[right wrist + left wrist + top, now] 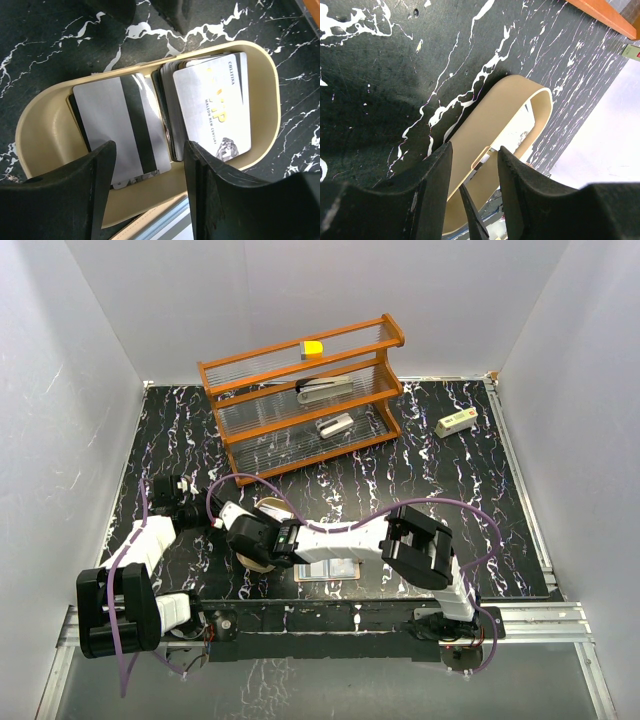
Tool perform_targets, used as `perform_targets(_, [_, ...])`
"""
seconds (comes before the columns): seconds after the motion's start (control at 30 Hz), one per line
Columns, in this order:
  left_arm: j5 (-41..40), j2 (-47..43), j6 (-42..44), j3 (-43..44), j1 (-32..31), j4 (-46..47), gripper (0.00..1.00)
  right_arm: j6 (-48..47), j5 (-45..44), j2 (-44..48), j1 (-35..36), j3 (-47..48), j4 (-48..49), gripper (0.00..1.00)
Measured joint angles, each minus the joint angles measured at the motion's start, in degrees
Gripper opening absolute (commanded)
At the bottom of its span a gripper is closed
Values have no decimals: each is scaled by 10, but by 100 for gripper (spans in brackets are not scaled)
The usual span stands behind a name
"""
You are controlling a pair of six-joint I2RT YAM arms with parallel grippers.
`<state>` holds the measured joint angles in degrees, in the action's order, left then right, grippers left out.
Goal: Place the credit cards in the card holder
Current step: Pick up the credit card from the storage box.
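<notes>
Presently, the silver, black-striped plastic credit cards [210, 105] lie inside the shallow oval tan box on the black, white-veined desk [40, 40]. Right claw [150, 147] hangs released above them. Left claw [475, 149] sits at the box's rim, fingers apart; whether it grasps cannot be told.

The overhead camera sits high at the near edge, looking down and forward over the whole table [420, 490]. Each wrist camera peers out between its own jaws, very close. The left one skims low along the outside of the tan box [485, 125], the right one stares almost straight down into it, and all three views share that box
</notes>
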<state>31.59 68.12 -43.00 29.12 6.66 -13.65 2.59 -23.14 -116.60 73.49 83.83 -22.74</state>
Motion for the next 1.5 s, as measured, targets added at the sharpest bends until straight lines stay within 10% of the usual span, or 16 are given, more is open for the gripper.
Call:
perform_targets(0.67, [0,0,0,0,0,0,40,-61,-80,-66,-3,70,18,60])
perform_targets(1.5, [4,7,0,-1,0,4,40,-57,-67,-50,-4,63,1,14])
